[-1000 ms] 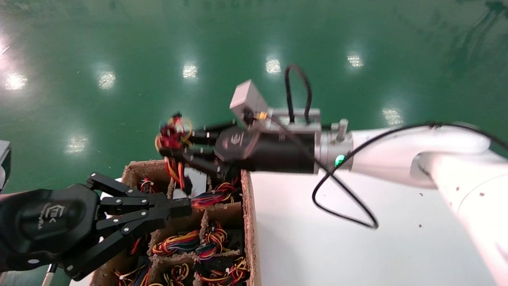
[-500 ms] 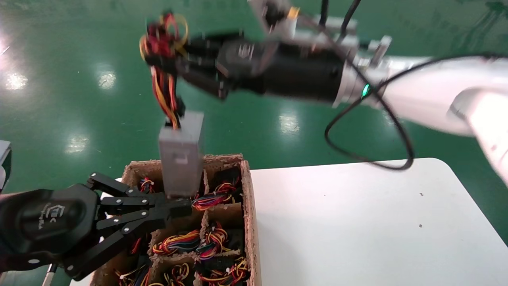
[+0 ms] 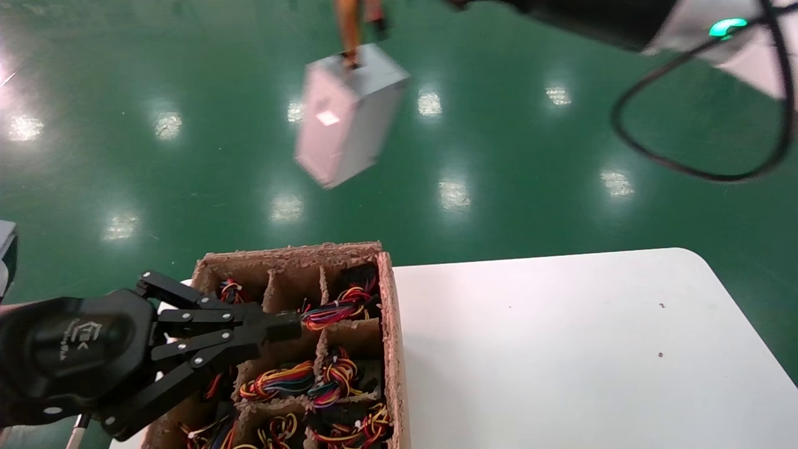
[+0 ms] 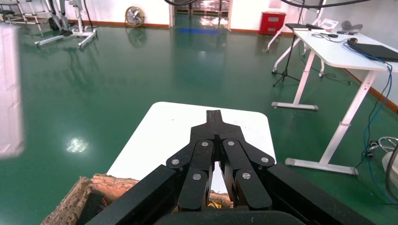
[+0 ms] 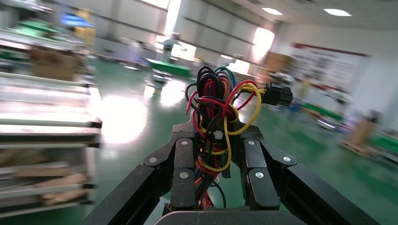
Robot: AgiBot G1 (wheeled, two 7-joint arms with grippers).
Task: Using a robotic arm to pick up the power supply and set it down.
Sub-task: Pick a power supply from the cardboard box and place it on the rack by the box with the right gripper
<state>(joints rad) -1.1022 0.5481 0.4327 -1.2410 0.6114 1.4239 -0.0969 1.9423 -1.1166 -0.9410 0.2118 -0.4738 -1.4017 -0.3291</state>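
The power supply (image 3: 349, 115) is hanging in the air in the upper middle of the head frame, tilted, well above the cardboard box (image 3: 383, 293) and clear of it. It is dangling by its own wire bundle (image 5: 218, 122), whose orange and red strands are running up out of the top edge of that frame. The right gripper (image 5: 218, 154) is out of the head frame; only the black cylinder, the silver wrist with a green light (image 3: 726, 26) and the looping black cable (image 3: 704, 168) are showing in the upper right corner. In the right wrist view, the right gripper is clenching the wire bundle between its fingers (image 5: 184, 161), with red, yellow and black loops and a black connector (image 5: 277, 93) sticking up beyond the tips.

The left gripper (image 3: 283, 327) is sitting in the lower left of the head frame, its tips pressed together with nothing between them, reaching over the left rim of the cardboard box. In the left wrist view its fingers (image 4: 206, 154) are lying closed against each other.

The cardboard box is standing in the lower centre, split into compartments, several of them holding more coloured wire bundles (image 3: 333, 308). It is sitting on the left end of the white table (image 3: 561, 349), which is filling the lower right of the frame.
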